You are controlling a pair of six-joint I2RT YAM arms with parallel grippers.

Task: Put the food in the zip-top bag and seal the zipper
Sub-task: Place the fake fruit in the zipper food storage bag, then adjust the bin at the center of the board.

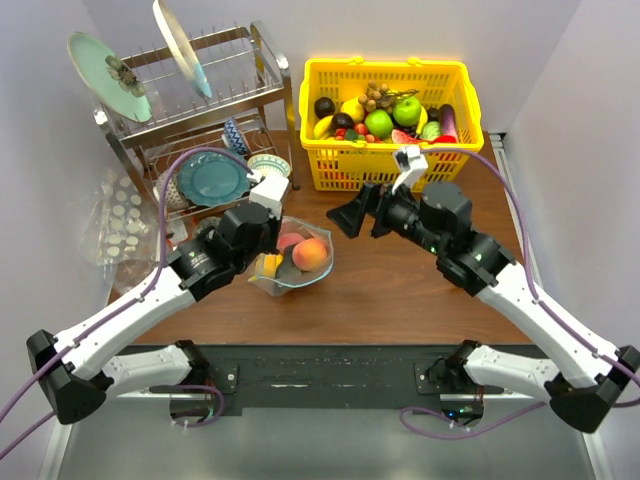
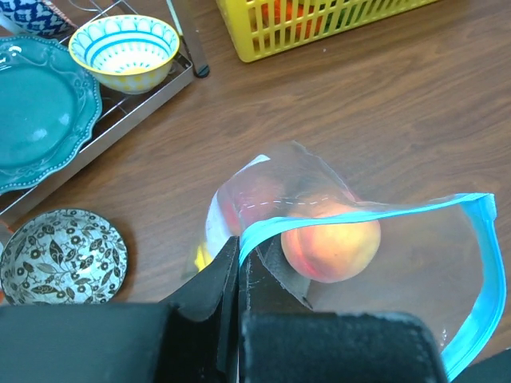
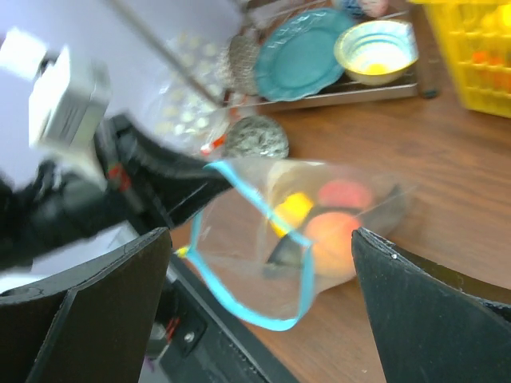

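The clear zip-top bag (image 1: 296,272) stands open on the wooden table, with its teal zipper (image 2: 383,211) curving round the mouth. Inside lie a peach (image 2: 335,243), a red piece (image 3: 345,194) and a yellow piece (image 3: 291,209). My left gripper (image 2: 239,255) is shut on the zipper strip at the bag's left corner and holds the mouth up. My right gripper (image 1: 348,208) hovers just right of the bag, open and empty, and the bag's mouth (image 3: 239,263) shows between its fingers. More food fills the yellow basket (image 1: 385,66) behind.
A metal dish rack (image 1: 270,60) stands at the back left with two upright plates, a teal plate (image 1: 210,178) and a striped bowl (image 2: 124,52). A patterned bowl (image 2: 64,257) and crinkled dotted plastic (image 1: 120,225) lie left of the bag.
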